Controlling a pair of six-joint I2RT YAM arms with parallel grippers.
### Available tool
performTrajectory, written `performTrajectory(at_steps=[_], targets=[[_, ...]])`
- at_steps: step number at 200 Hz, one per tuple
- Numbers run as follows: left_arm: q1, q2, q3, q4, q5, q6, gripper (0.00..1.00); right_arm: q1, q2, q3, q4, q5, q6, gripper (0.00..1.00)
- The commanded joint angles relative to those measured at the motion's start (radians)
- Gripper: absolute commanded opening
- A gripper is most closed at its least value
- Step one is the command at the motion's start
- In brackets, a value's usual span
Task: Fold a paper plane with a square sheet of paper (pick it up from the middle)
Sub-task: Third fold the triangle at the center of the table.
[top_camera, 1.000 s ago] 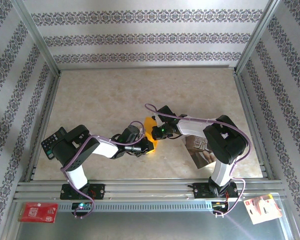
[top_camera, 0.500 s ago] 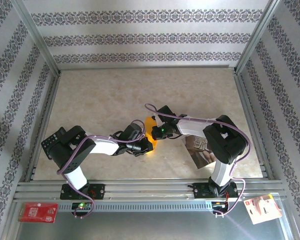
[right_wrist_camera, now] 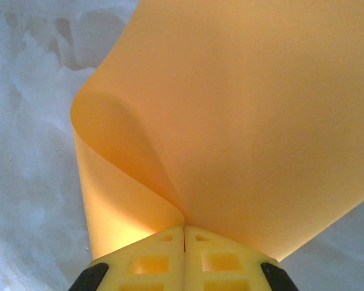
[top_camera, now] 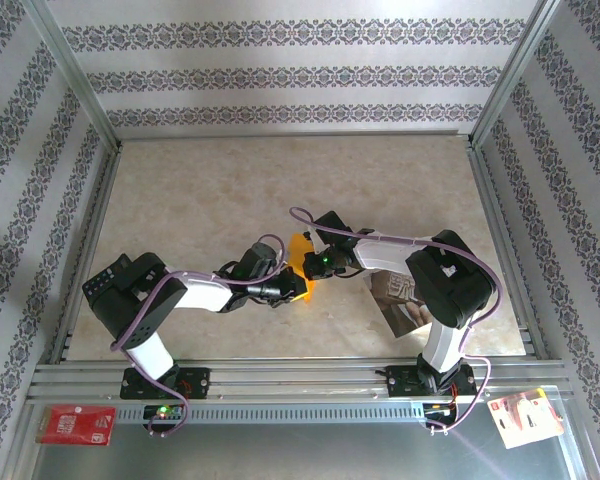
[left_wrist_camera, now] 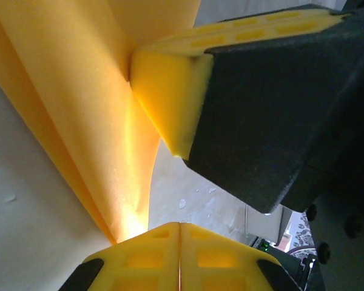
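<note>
The square sheet of paper (top_camera: 300,262) is held off the table (top_camera: 210,190), bent double, between the two claws. It is seen from above as a narrow orange strip. Its long axis runs near to far, leaning slightly left at the far end. The right claw (top_camera: 312,268) sits just right of the strip. In the right wrist view this claw (right_wrist_camera: 183,233) is fully closed, with the paper (right_wrist_camera: 230,115) pinched at the seam of its tips. From there the sheet fans up and away, and one flap is curled over to the left. The left claw (top_camera: 283,290) lies just left of the strip's near end. In the left wrist view its tips (left_wrist_camera: 179,242) are pressed together with no gap. The folded paper (left_wrist_camera: 79,97) rises from the left shoulder of those tips, with its crease pointing down at them. It cannot be told whether a layer is caught between the left fingers. A right-claw finger pad (left_wrist_camera: 170,91) is pressed against the sheet just above the left claw.
</note>
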Motion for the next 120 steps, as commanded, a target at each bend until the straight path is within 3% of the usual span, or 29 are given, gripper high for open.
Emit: performTrajectory(at_steps=[1, 68, 120], targets=[[0.012, 0.04, 0.016, 0.046, -0.005, -0.028, 0.06, -0.005, 0.07, -0.045, -0.089, 0.036, -0.013, 0.01], [0.013, 0.069, 0.016, -0.088, -0.026, 0.005, 0.05, -0.006, 0.073, -0.049, -0.092, 0.037, -0.015, 0.01], [0.044, 0.008, 0.026, -0.039, -0.008, -0.011, 0.07, -0.008, 0.076, -0.045, -0.093, 0.033, -0.016, 0.01]])
